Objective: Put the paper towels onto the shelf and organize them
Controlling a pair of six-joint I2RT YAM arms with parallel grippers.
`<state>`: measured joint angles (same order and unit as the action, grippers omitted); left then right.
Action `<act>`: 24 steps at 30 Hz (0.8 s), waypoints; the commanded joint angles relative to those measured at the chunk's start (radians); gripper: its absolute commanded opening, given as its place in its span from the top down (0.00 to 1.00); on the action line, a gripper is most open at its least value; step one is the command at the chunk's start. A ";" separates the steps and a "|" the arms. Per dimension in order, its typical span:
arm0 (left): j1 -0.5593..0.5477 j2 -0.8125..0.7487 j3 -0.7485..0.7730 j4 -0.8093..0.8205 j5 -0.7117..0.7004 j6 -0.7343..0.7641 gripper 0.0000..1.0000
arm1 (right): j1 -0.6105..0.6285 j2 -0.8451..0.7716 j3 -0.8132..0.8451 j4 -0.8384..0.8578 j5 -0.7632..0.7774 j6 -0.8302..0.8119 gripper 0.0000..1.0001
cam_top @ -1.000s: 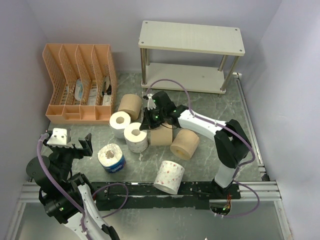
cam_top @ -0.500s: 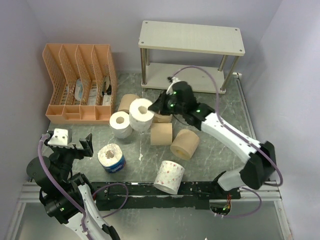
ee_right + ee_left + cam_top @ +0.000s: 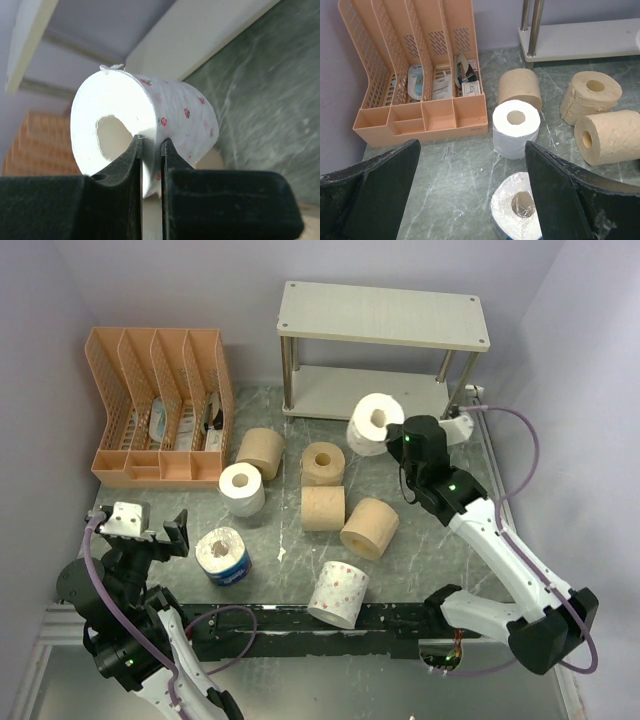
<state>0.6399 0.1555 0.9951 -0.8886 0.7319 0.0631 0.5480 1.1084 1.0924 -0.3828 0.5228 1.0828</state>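
My right gripper (image 3: 392,443) is shut on a white flower-speckled roll (image 3: 374,424), pinching its wall (image 3: 150,120), and holds it in the air just in front of the lower board of the shelf (image 3: 400,395). Both shelf boards are bare. On the table lie tan rolls (image 3: 261,451) (image 3: 323,462) (image 3: 323,508) (image 3: 368,528), a white roll (image 3: 242,488), a blue-wrapped roll (image 3: 223,555) and a speckled white roll (image 3: 338,592). My left gripper (image 3: 145,528) is open and empty, left of the blue-wrapped roll (image 3: 517,210).
An orange mesh file organizer (image 3: 160,410) with small items stands at the back left. Purple walls close in the left, back and right sides. A metal rail (image 3: 300,620) runs along the near edge.
My right gripper has lifted the speckled white roll from among the other rolls and carried it right and back, to the front of the shelf. The left arm has barely moved.
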 commanded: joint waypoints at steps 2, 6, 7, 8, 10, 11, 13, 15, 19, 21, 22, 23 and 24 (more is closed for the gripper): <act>0.018 0.001 -0.001 -0.010 0.071 0.027 0.03 | -0.097 0.003 0.000 0.123 0.268 0.039 1.00; 0.019 0.007 -0.002 -0.009 0.097 0.035 0.03 | -0.258 0.123 0.064 0.131 0.175 0.041 1.00; 0.020 0.007 -0.002 -0.009 0.104 0.039 0.03 | -0.299 0.154 0.072 0.148 0.145 0.046 1.00; 0.021 0.009 -0.003 -0.009 0.108 0.038 0.03 | -0.346 0.194 0.074 0.174 0.087 0.049 1.00; 0.021 0.015 -0.003 -0.009 0.109 0.039 0.03 | -0.424 0.256 0.074 0.238 0.000 0.065 1.00; 0.021 0.015 -0.003 -0.009 0.111 0.040 0.03 | -0.460 0.286 0.071 0.279 -0.041 0.069 1.00; 0.021 0.015 -0.004 -0.009 0.112 0.039 0.03 | -0.516 0.351 0.074 0.349 -0.127 0.074 1.00; 0.020 0.010 -0.004 -0.008 0.112 0.038 0.03 | -0.559 0.414 0.084 0.414 -0.208 0.077 1.00; 0.021 0.010 -0.004 -0.008 0.109 0.039 0.03 | -0.601 0.502 0.111 0.502 -0.295 0.110 1.00; 0.020 0.012 -0.006 -0.009 0.107 0.037 0.03 | -0.602 0.537 0.139 0.533 -0.321 0.117 1.00; 0.020 0.015 -0.005 -0.008 0.107 0.037 0.03 | -0.602 0.556 0.165 0.531 -0.326 0.116 1.00; 0.021 0.016 -0.005 -0.008 0.107 0.037 0.03 | -0.602 0.575 0.187 0.528 -0.329 0.115 1.00; 0.022 0.016 -0.006 -0.007 0.106 0.037 0.03 | -0.603 0.589 0.208 0.526 -0.326 0.115 1.00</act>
<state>0.6464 0.1589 0.9951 -0.8951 0.8165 0.0906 -0.0532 1.6703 1.1877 -0.0006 0.2668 1.1667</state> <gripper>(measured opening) 0.970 0.087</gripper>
